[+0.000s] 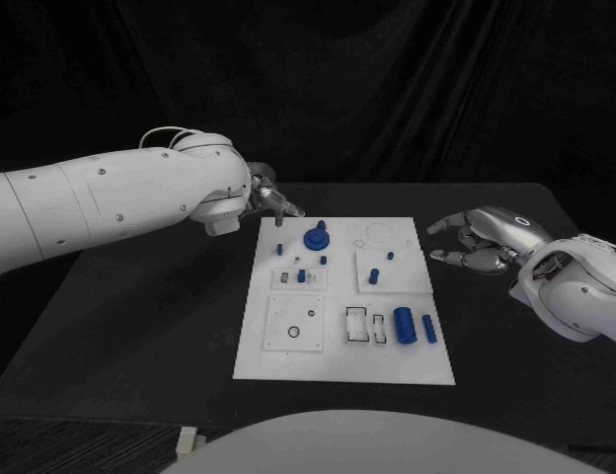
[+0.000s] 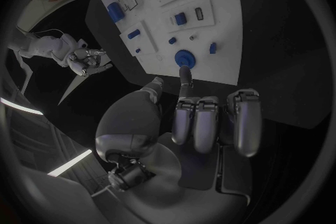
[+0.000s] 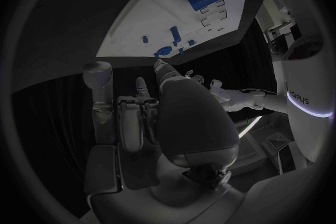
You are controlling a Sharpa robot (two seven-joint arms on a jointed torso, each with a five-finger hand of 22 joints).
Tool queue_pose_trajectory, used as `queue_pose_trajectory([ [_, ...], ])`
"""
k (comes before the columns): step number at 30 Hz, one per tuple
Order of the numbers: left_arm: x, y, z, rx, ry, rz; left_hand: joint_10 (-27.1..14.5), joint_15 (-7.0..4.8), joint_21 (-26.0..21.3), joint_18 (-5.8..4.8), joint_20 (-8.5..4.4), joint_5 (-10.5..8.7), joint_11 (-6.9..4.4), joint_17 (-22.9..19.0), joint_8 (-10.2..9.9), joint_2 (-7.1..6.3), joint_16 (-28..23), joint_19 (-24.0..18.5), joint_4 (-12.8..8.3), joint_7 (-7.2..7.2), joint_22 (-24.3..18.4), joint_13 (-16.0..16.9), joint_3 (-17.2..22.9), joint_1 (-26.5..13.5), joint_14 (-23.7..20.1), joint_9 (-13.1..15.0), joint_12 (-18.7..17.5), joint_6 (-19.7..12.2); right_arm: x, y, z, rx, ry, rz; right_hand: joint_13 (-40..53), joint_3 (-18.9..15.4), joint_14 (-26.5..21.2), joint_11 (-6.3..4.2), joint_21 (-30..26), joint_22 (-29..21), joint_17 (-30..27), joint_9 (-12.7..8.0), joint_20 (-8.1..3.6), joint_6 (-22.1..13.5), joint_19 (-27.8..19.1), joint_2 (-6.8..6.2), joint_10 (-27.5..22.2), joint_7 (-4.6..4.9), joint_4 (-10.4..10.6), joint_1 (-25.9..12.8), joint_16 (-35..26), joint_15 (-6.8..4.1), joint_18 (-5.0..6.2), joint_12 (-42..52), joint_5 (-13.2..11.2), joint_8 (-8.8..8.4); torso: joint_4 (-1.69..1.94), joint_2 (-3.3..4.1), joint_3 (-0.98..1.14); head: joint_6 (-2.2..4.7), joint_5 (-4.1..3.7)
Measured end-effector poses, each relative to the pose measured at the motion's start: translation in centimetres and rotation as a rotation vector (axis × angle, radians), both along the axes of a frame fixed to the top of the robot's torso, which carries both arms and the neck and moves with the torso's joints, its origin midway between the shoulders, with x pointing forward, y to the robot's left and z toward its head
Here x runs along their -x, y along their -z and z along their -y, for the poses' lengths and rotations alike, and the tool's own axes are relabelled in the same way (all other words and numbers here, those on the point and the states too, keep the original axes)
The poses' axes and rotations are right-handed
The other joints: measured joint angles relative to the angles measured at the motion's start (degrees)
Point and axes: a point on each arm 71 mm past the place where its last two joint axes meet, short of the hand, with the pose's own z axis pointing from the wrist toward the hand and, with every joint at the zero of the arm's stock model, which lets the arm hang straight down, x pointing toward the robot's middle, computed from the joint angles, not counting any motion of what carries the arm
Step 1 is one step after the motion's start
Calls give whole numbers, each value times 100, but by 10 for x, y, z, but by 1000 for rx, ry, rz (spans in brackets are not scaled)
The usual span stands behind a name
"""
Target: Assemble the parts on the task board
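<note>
Resting on the matte black desk, flat white task board carries blue cylindrical parts; both metallic hands, left hand and right hand, empty, fingers loosely apart.

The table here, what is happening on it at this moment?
A robot is assembling small blue parts on a white task board. Its left hand is at the board's far left corner, near a round blue part, and looks empty. Its right hand hovers beside the board's right edge, fingers curled, holding nothing. Two blue cylinders lie near the board's front right.
</note>
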Motion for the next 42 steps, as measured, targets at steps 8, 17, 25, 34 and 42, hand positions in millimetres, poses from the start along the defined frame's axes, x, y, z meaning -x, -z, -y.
queue_pose_trajectory([
  [8,-16,0,-7,-57,-13,-17,0,-20,-24,0,0,0,0,0,56,85,0,0,-64,66,0,0,-64,280,20,338,0,-407,0,0,0,1,0,0,0,0,0,0,-12,-1,0,0,0,0,0,0,0,0,0,0,0,0,0,0,0,0,-1,1,-13,0,51],
  [17,-26,18,-22,-125,-39,-58,0,-20,-46,1,0,0,0,0,117,85,0,0,-24,60,0,0,-134,280,20,444,0,-411,0,0,0,0,-1,-1,0,0,0,0,-12,-1,0,1,0,0,0,0,0,0,0,0,0,0,0,0,0,0,1,-2,-9,0,53],
  [25,-31,35,-22,-155,-45,-89,0,-20,-69,1,22,0,0,0,118,85,0,-22,3,81,0,0,-193,280,20,486,0,-432,0,0,-2,-2,-5,-1,0,0,0,0,-12,-2,0,-4,0,0,0,0,0,0,0,0,0,0,0,0,0,0,1,-4,-2,0,65],
  [34,-31,55,-16,-148,-21,-119,6,2,-90,0,43,0,34,0,118,49,0,-44,206,110,0,0,-396,179,-2,593,0,-524,0,0,-2,-2,-6,-2,0,0,0,0,-12,-2,0,-3,0,19,0,0,0,-20,0,0,0,0,0,0,0,0,-8,-3,-2,0,49],
  [42,-29,65,-12,-129,3,-128,-2,2,-112,0,62,0,41,0,118,48,0,-63,253,110,4,0,-475,134,-2,620,0,-524,0,0,-3,-2,-8,-3,0,0,0,0,-12,-3,0,-3,0,19,0,0,0,-19,0,0,0,0,0,0,0,0,3,-5,1,0,48],
])
